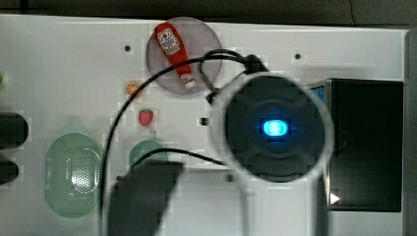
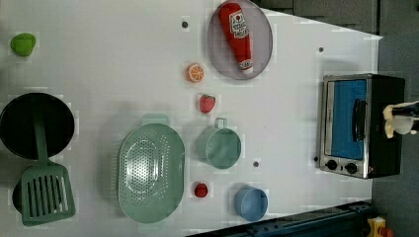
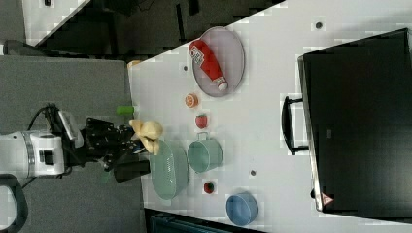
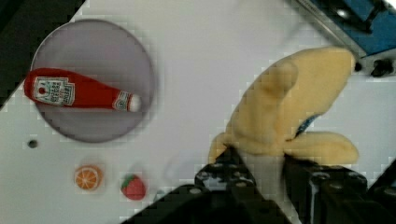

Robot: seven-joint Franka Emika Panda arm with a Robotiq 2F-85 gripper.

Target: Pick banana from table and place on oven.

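My gripper (image 4: 261, 164) is shut on the pale-yellow toy banana (image 4: 289, 116), with the peel flaps splayed past the black fingers (image 4: 223, 173). In the right view the gripper (image 3: 137, 139) holds the banana (image 3: 148, 132) well above the white table (image 3: 272, 121). The left view shows the banana (image 2: 391, 121) over the oven's black top (image 2: 388, 123), with the gripper (image 2: 410, 111) at the left view's right edge. The oven (image 3: 359, 121) stands shut, and its blue glass door (image 4: 359, 25) is in the wrist view. In the top view the arm's wrist (image 1: 274, 128) hides the banana beside the oven (image 1: 366, 145).
A ketchup bottle (image 2: 238, 34) lies on a grey plate (image 2: 262, 54). An orange slice (image 2: 195, 72), a strawberry (image 2: 207, 103), a teal cup (image 2: 221, 145), a green colander (image 2: 150, 170), a blue bowl (image 2: 251, 202) and a black pan with a spatula (image 2: 37, 128) sit on the table.
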